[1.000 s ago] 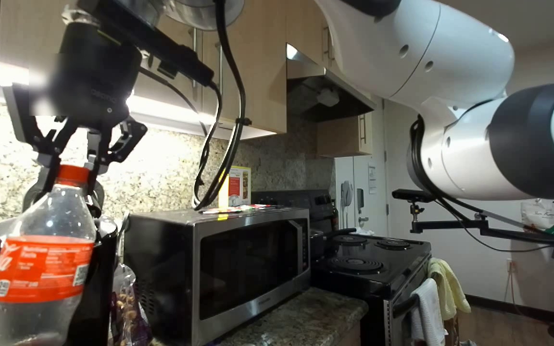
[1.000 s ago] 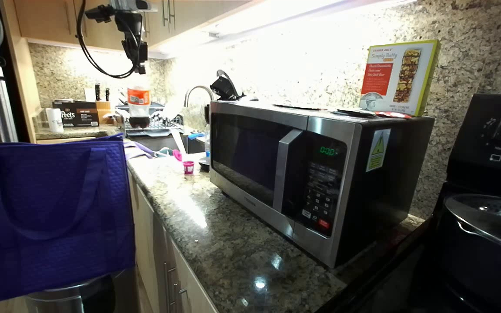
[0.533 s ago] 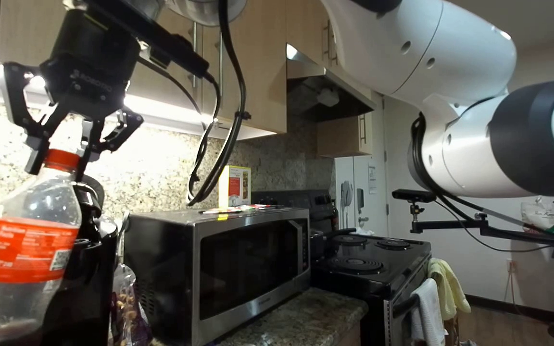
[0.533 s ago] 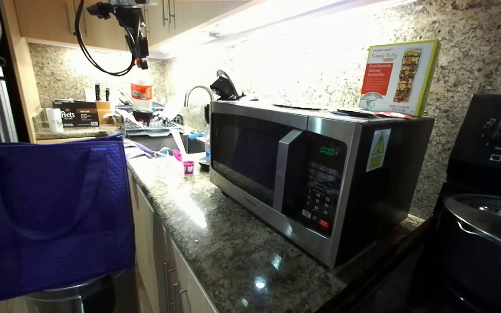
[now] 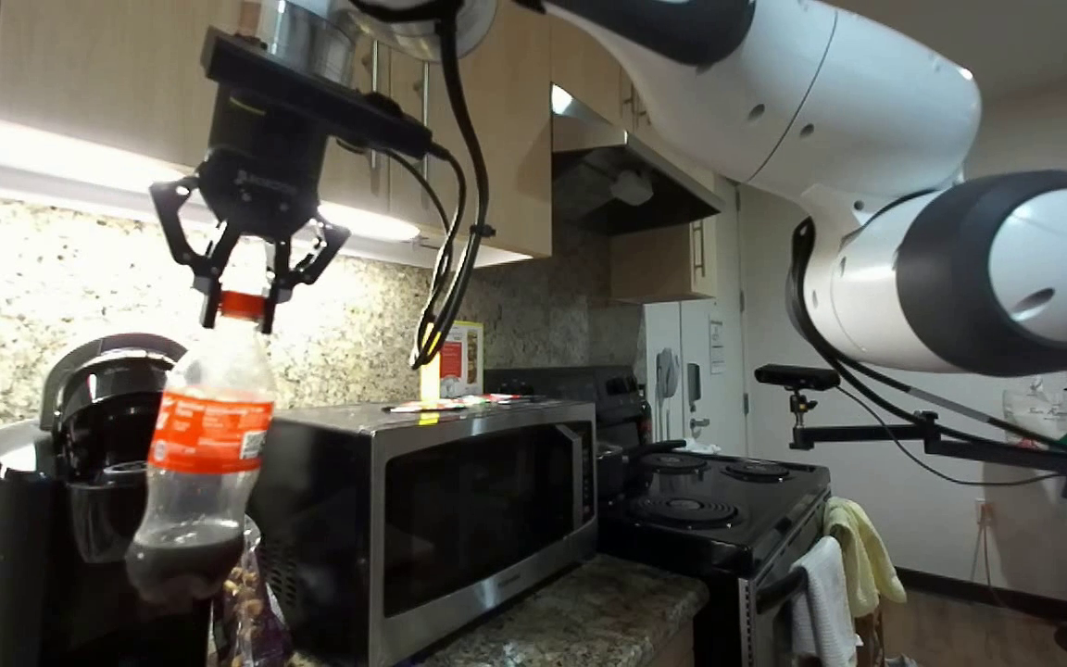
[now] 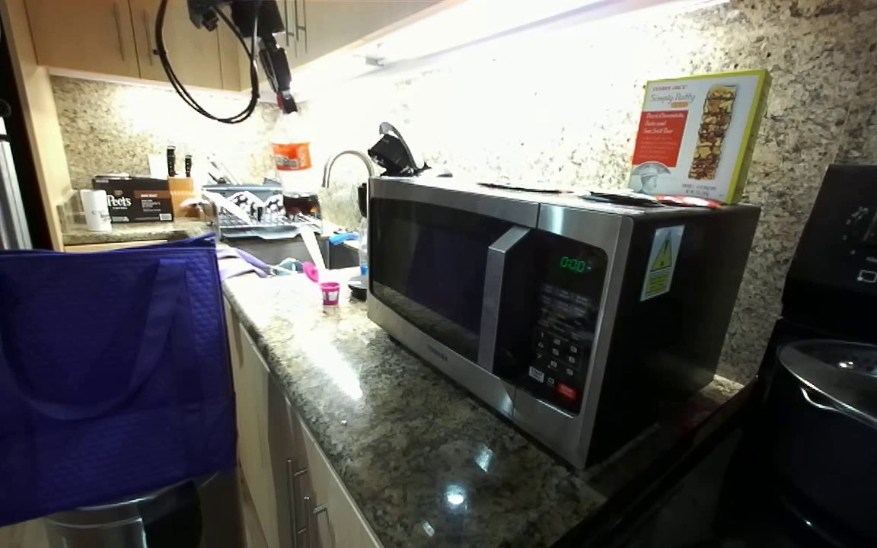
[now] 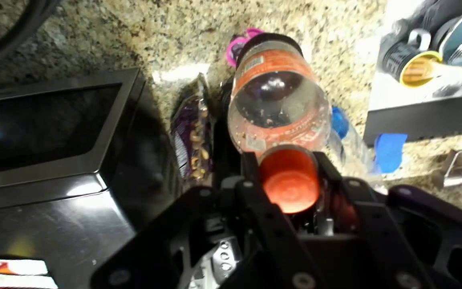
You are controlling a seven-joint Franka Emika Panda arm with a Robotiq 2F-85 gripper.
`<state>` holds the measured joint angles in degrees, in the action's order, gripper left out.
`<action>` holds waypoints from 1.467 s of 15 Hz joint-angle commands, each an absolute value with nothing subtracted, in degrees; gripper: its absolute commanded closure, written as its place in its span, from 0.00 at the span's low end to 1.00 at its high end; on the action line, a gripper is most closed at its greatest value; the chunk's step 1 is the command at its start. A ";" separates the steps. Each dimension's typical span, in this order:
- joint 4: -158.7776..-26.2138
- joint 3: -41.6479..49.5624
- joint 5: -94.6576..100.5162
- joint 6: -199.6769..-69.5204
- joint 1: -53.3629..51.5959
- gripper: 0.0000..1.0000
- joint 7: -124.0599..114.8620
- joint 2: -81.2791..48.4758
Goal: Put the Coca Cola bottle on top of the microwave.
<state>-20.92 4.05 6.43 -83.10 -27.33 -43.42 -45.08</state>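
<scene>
The Coca Cola bottle (image 5: 209, 431) is clear plastic with a red label, a red cap and a little dark cola at the bottom. My gripper (image 5: 239, 315) is shut on its cap and holds it in the air, slightly tilted. The bottle hangs beside the microwave (image 5: 483, 519), in front of the coffee maker. In an exterior view the bottle (image 6: 291, 156) shows beyond the microwave's (image 6: 438, 274) far end. In the wrist view the fingers (image 7: 287, 160) sit on both sides of the cap, the bottle (image 7: 279, 100) points away, and the microwave (image 7: 50, 172) is at left.
Flat packets (image 5: 459, 403) and a snack-bar box (image 6: 701, 137) are on the microwave top. A black coffee maker (image 5: 24, 528) and a nut bag (image 5: 246, 593) stand beside the microwave. Upper cabinets (image 5: 478, 157) hang above. A purple bag (image 6: 96, 380) stands by the counter.
In an exterior view the gripper and bottle first shift left and up, then right toward the microwave, looking smaller. In both exterior views the bottle is now nearer the microwave. The cap stays gripped.
</scene>
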 commanded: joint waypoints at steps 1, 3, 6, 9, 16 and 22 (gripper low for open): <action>-20.91 5.31 7.75 -80.59 -24.95 0.85 -48.64 -42.49; -20.90 5.92 7.95 -79.33 -23.51 0.85 -51.31 -41.53; -20.88 6.75 8.36 -81.38 -21.98 0.85 -56.97 -39.98; -20.75 6.94 8.81 -85.48 -21.72 0.85 -60.54 -37.85; -20.71 8.49 11.37 -83.91 -21.75 0.85 -62.54 -38.16; -20.64 12.72 18.21 -79.76 -22.15 0.85 -71.93 -34.73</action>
